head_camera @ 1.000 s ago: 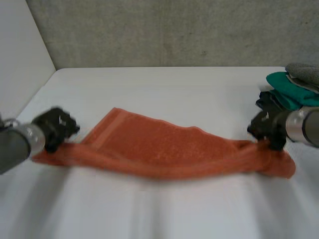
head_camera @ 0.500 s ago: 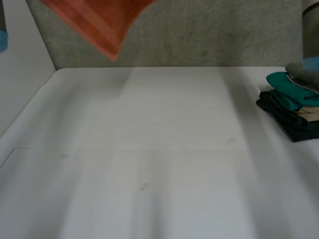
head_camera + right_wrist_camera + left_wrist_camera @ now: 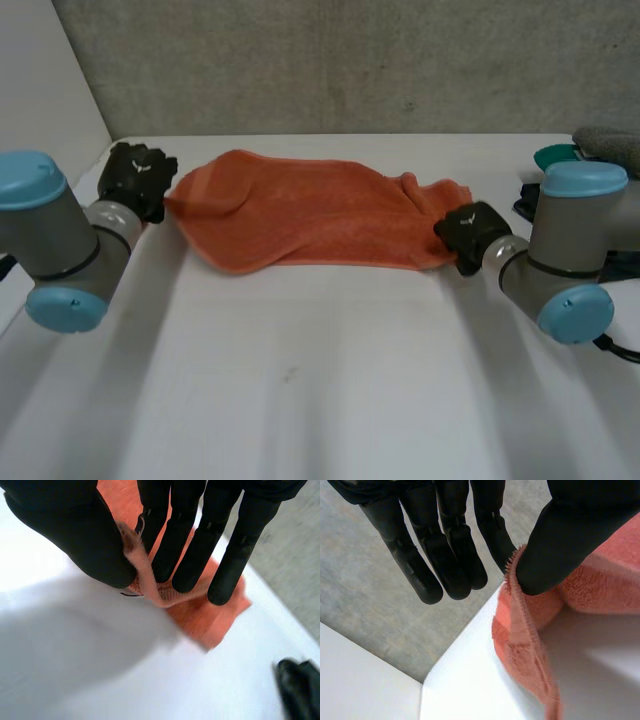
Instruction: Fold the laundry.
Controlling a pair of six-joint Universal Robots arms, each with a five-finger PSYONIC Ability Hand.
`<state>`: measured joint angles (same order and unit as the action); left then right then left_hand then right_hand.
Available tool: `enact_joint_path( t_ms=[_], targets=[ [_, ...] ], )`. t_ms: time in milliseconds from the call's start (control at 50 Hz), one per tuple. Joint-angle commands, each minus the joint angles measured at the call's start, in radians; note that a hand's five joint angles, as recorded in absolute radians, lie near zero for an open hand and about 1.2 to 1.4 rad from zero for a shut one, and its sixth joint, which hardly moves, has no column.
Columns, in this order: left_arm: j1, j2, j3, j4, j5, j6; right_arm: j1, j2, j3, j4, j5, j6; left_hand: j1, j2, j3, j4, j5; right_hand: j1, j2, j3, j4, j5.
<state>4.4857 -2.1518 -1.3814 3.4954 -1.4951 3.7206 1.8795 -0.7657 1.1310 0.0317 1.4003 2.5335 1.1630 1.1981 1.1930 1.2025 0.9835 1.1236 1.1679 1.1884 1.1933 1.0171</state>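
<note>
Here, towel (image 3: 310, 212) ends pinched, L hand (image 3: 138, 178), R hand (image 3: 470, 228), pile (image 3: 610, 148) cropped

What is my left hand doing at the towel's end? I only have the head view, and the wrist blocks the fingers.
Observer: The left wrist view shows the left hand pinching the orange towel at its fringed edge, thumb against one finger. The other fingers are straight and off the cloth.
Operator: And the right hand?
Observer: In its own wrist view the right hand pinches a raised fold of the towel between the thumb and straight fingers.
Operator: Is that whole end lifted?
Observer: No. Past the fingertips, a corner of the towel appears to lie flat on the table.
</note>
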Motion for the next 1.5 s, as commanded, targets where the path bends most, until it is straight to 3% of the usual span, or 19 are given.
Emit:
enact_joint_path(
  t_ms=[20, 180, 300, 380, 460, 540, 640, 700, 820, 900, 1060, 1280, 1380, 1500],
  targets=[
    [0.018, 0.040, -0.034, 0.007, 0.007, 0.015, -0.013, -0.024, -0.010, 0.068, 0.006, 0.024, 0.233, 0.198, 0.203, 0.194, 0.238, 0.064, 0.020, -0.001, -0.005, -0.004],
    [0.038, 0.067, -0.047, 0.008, 0.012, 0.007, -0.005, 0.009, -0.085, 0.105, 0.006, -0.002, 0.233, 0.198, 0.203, 0.194, 0.238, -0.033, -0.077, -0.098, -0.103, -0.101],
    [0.049, 0.063, -0.039, 0.007, 0.012, 0.008, 0.003, 0.028, -0.088, 0.014, 0.006, -0.019, 0.233, 0.198, 0.203, 0.194, 0.238, -0.036, -0.080, -0.101, -0.106, -0.104],
    [0.049, 0.052, -0.038, -0.001, 0.012, 0.015, 0.000, 0.037, -0.083, -0.022, 0.003, -0.021, 0.233, 0.198, 0.203, 0.194, 0.238, 0.272, 0.228, 0.207, 0.202, 0.204],
    [0.044, 0.053, -0.047, -0.039, 0.012, 0.044, -0.005, 0.010, -0.060, 0.003, 0.006, -0.021, 0.233, 0.198, 0.203, 0.194, 0.238, 0.273, 0.228, 0.208, 0.203, 0.205],
    [0.043, 0.073, -0.062, -0.130, 0.015, 0.142, -0.034, -0.092, 0.024, 0.111, 0.013, -0.054, 0.233, 0.198, 0.203, 0.194, 0.238, 0.273, 0.228, 0.208, 0.203, 0.205],
    [0.046, 0.182, -0.171, -0.404, 0.001, 0.382, -0.118, -0.259, 0.195, 0.429, 0.048, -0.270, 0.233, 0.198, 0.203, 0.194, 0.238, 0.273, 0.228, 0.208, 0.203, 0.205],
    [0.061, 0.259, -0.258, -0.588, 0.003, 0.513, -0.163, -0.358, 0.313, 0.534, 0.048, -0.407, 0.233, 0.198, 0.203, 0.194, 0.238, 0.273, 0.228, 0.208, 0.203, 0.205],
    [0.073, 0.359, -0.373, -0.779, 0.047, 0.630, -0.207, -0.469, 0.452, 0.511, 0.016, -0.588, 0.233, 0.198, 0.203, 0.194, 0.238, 0.273, 0.228, 0.208, 0.203, 0.205],
    [0.040, 0.383, -0.372, -0.771, 0.068, 0.628, -0.223, -0.485, 0.471, 0.507, -0.010, -0.587, 0.233, 0.198, 0.203, 0.194, 0.238, 0.273, 0.228, 0.208, 0.203, 0.205],
    [0.026, 0.241, -0.203, -0.648, -0.008, 0.585, -0.195, -0.388, 0.334, 0.416, -0.021, -0.461, 0.233, 0.198, 0.203, 0.194, 0.238, 0.273, 0.228, 0.208, 0.203, 0.205],
    [0.003, 0.004, 0.276, -0.452, -0.036, 0.490, -0.122, -0.187, -0.071, 0.124, 0.062, -0.208, 0.233, 0.198, 0.203, 0.194, 0.238, 0.273, 0.228, 0.208, 0.203, 0.205],
    [-0.005, 0.015, 0.580, -0.333, -0.059, 0.343, -0.109, -0.161, -0.327, -0.100, 0.109, -0.022, 0.233, 0.198, 0.203, 0.194, 0.238, 0.273, 0.228, 0.208, 0.203, 0.205],
    [0.004, 0.070, 0.768, -0.155, -0.111, 0.118, -0.103, -0.214, -0.405, -0.384, 0.157, 0.209, 0.233, 0.198, 0.203, 0.194, 0.238, 0.273, 0.228, 0.208, 0.203, 0.205]
  ],
)
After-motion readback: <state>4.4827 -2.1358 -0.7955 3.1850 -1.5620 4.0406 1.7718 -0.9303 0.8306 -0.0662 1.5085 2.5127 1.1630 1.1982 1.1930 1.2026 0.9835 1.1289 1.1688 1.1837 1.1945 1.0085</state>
